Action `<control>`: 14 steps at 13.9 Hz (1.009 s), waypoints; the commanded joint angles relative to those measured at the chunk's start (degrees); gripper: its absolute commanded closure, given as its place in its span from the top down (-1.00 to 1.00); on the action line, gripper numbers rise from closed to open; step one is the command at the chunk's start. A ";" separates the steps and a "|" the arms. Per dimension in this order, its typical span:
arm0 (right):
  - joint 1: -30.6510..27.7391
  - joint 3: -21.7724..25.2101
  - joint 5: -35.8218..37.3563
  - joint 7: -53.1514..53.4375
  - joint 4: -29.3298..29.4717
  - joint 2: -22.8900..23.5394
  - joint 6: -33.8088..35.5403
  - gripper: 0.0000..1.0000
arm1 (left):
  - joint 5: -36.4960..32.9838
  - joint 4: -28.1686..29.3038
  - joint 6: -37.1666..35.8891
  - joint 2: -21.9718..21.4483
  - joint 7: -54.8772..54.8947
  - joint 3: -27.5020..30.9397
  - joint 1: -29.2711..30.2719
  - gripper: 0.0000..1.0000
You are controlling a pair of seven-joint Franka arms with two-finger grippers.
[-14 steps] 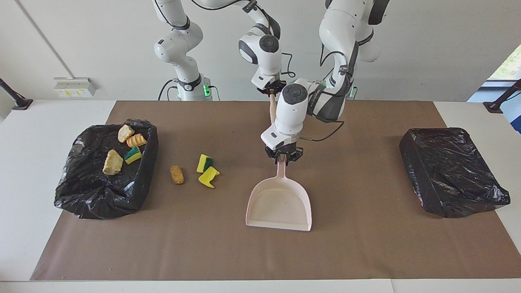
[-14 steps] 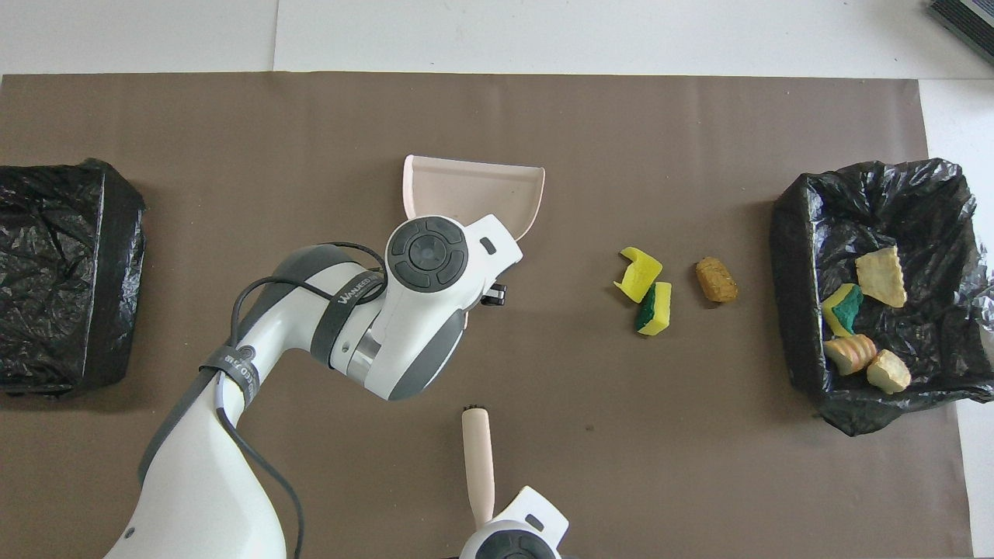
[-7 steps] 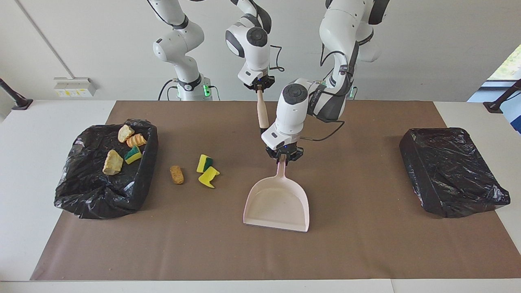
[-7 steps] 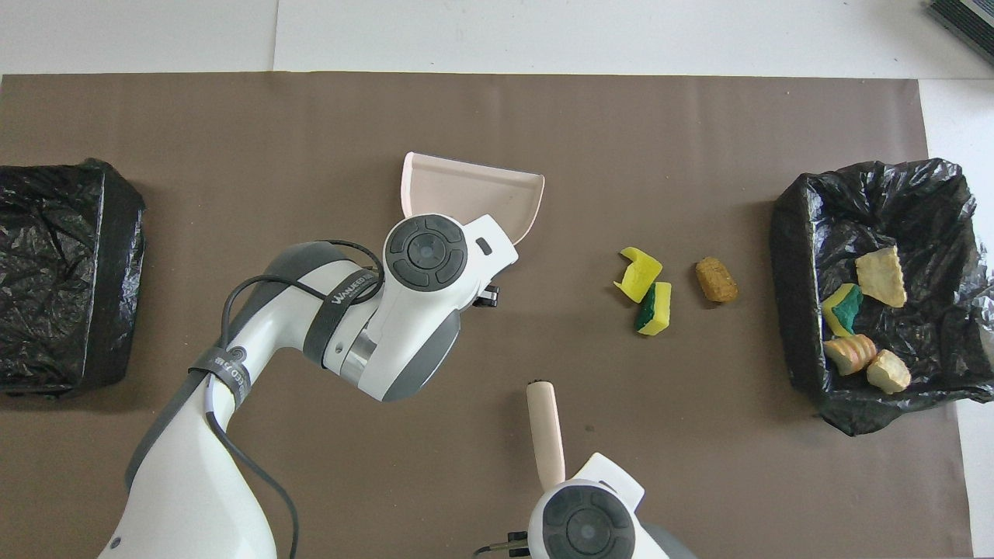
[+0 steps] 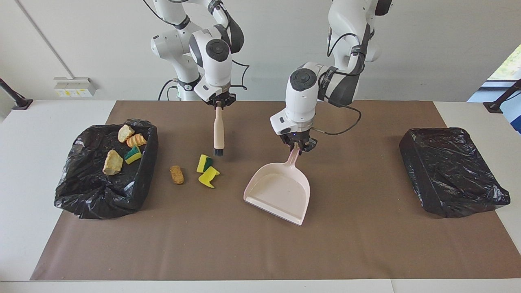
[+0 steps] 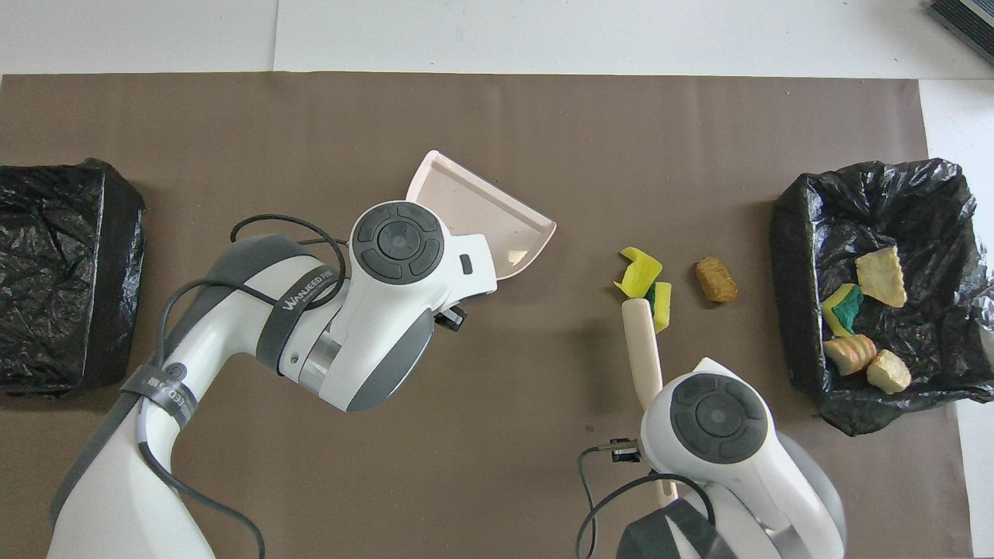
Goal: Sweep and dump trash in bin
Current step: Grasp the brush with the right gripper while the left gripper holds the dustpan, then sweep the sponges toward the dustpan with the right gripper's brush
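Right hand hangs the brush over sponge scraps; left hand grips the dustpan.

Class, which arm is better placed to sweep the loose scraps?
Right: its gripper holds the brush just above the scraps; the left gripper holds the dustpan.

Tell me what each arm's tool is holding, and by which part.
Left tool holds the dustpan by its handle's end; right tool holds the brush by its handle's top.

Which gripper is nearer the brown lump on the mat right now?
Right. The right gripper holds the brush over the mat near the brown lump; the left gripper, holding the dustpan, is toward the table's middle.
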State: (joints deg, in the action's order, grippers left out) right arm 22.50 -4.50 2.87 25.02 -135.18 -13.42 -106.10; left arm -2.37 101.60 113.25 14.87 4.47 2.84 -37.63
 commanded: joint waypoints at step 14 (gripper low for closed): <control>-14.68 -0.60 18.34 -10.18 8.62 14.29 1.16 -1.00 | -1.06 9.67 5.40 -4.76 31.81 -0.29 3.26 -0.99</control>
State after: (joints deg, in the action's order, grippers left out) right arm 7.89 -4.47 24.99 12.55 -126.57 0.04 -104.47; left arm -2.43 108.46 117.00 12.46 34.07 2.41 -34.16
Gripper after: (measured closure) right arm 0.744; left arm 0.678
